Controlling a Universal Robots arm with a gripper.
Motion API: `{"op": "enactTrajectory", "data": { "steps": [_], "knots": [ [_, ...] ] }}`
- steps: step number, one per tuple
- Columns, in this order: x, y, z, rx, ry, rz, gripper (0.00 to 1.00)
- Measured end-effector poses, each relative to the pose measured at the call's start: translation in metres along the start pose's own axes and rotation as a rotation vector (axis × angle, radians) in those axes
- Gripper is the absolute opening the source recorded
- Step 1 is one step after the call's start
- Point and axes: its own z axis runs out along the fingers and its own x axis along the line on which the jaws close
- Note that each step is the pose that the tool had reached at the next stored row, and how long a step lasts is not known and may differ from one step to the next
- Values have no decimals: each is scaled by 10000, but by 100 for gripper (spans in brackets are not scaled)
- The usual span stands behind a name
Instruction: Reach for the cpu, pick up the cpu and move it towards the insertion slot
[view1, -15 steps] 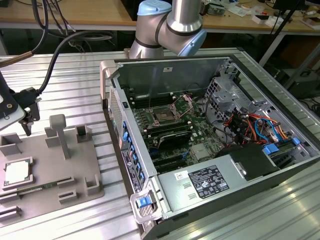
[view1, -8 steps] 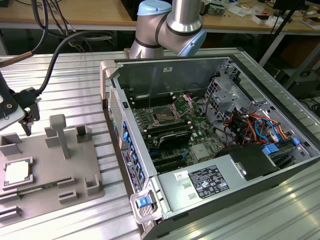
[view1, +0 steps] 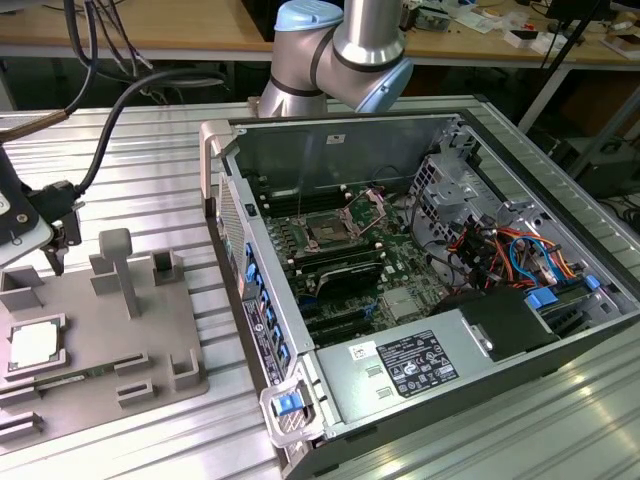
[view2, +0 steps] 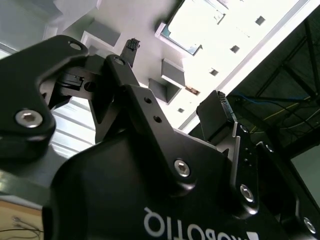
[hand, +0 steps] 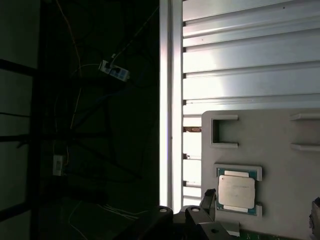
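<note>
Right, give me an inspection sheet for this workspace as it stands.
Surface: ribbed silver metal table, carrying a grey plastic tray and an open computer case.
Job's things: silvery square cpu lies in a tray recess; silver-framed insertion slot inside the case.
Clutter: nothing seen.
Gripper: black gripper open, above the tray, holding nothing.
Cables: black hose to the wrist; orange and blue wires in the case.
Surroundings: wooden benches behind.

The cpu (view1: 30, 345) lies open from above, with a tall grey post (view1: 118, 268) standing nearby on the exterior view's right.
</note>
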Motion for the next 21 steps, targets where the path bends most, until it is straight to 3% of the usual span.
{"op": "enactTrajectory", "data": {
  "steps": [11, 21],
  "knots": [
    [0, -4, 109, 0, 0, 1, 75],
    [0, -5, 125, 1, 0, 1, 75]
  ]
}}
